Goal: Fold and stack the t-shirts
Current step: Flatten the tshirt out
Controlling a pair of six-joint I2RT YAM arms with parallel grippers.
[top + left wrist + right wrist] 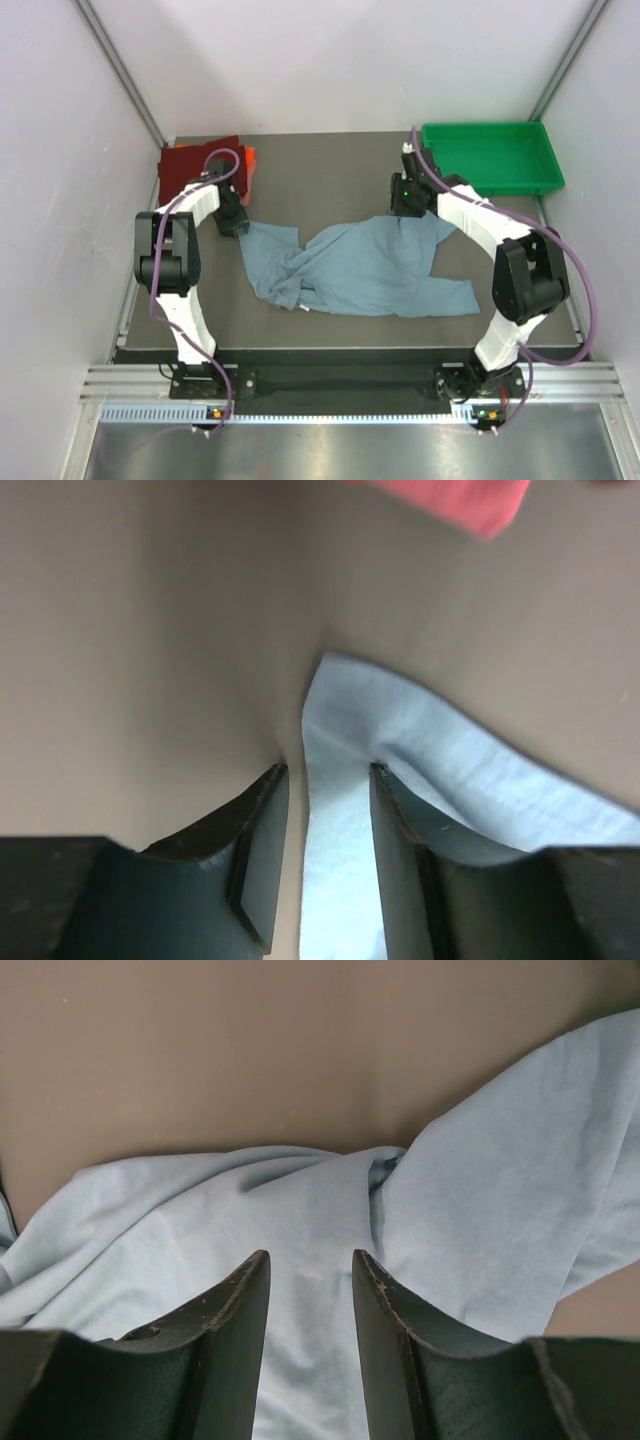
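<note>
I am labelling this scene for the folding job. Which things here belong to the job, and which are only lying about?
Part of the job:
grey-blue shirt
dark red shirt
orange shirt

Only lying about:
green tray

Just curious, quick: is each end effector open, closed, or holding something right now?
Left end effector: open, around an edge of the dusty grey-blue cloth t-shirt, not gripping.
Right end effector: open, holding nothing.

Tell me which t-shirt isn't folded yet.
The grey-blue t-shirt, lying crumpled in the middle of the table. The dark red t-shirt and the orange t-shirt are folded rectangles at the far left corner.
</note>
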